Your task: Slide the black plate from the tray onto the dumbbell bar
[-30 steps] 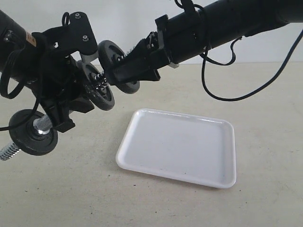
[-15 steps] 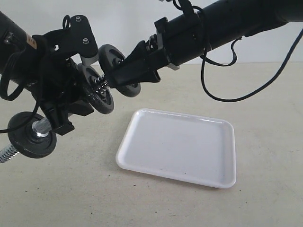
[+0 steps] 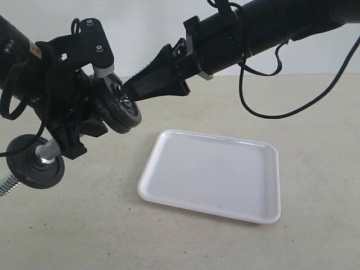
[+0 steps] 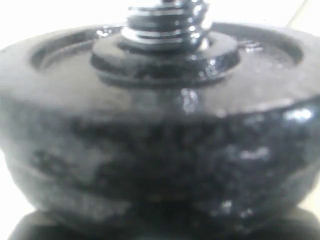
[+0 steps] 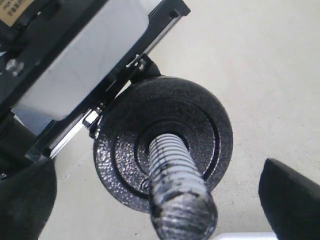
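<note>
The dumbbell bar [image 3: 49,148] hangs slanted in the air, held near its middle by my left gripper [image 3: 84,121]. The black plate [image 3: 122,110] sits threaded on the bar's upper end, pushed up against another black disc. In the right wrist view the plate [image 5: 120,160] rings the threaded rod [image 5: 180,200]. My right gripper [image 3: 130,89] is open. Its fingers [image 5: 290,200] stand either side of the rod's tip, off the plate. The left wrist view is filled by the stacked discs [image 4: 160,140] and the thread [image 4: 165,20]; its jaws are hidden. The white tray [image 3: 214,174] holds nothing.
A second black disc [image 3: 34,163] sits on the bar's lower end, with bare thread [image 3: 5,184] sticking out near the view's left edge. A black cable [image 3: 264,115] droops from the right arm above the beige table [image 3: 84,225].
The right gripper opened, and the black plate slid down the thread until it met the other disc. The bar's lower end shifted slightly left.
</note>
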